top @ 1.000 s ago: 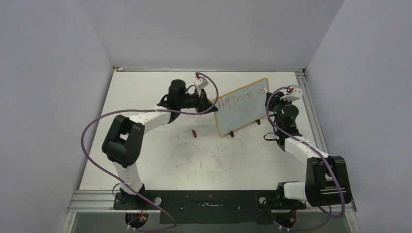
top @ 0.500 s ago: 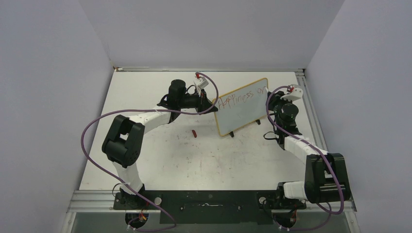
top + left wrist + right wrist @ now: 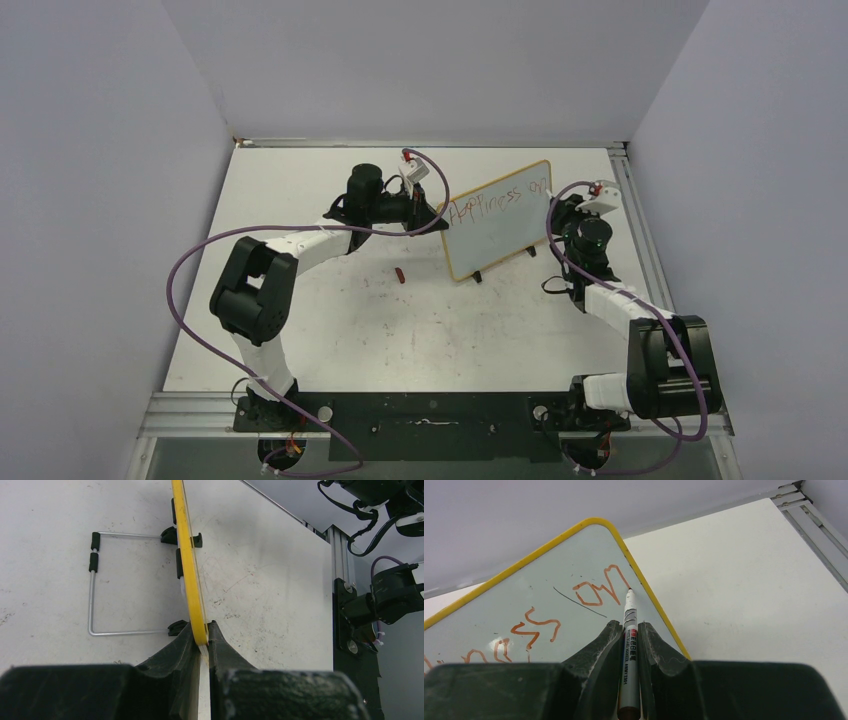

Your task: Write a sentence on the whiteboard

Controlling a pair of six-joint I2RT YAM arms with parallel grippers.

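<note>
I see a whiteboard [image 3: 497,220] standing upright on small black feet toward the far right of the table [image 3: 400,340], turned at a slant so its written face looks to the near right. My left arm reaches across from the left, and the left gripper [image 3: 200,630] is clamped on the board's left edge, with one finger on each side of the yellowish frame. In the left wrist view the board runs away edge-on, with a bent wire stand [image 3: 92,595] lying flat on the table behind it. My right arm comes up along the right side. The right gripper [image 3: 629,630] is squeezed tight around a slim marker [image 3: 628,650], which points forward between the fingers. The marker's tip sits at the last stroke of the sentence [image 3: 498,200], close to the frame at the board's upper right corner, and appears to touch the surface. The writing is thin and red, a single line along the top of the board reading roughly "Happiness on". The rest of the board below it is blank apart from one faint dark line. A small red piece [image 3: 399,274] lies on the table near the board's lower left corner, too small for me to identify.
</note>
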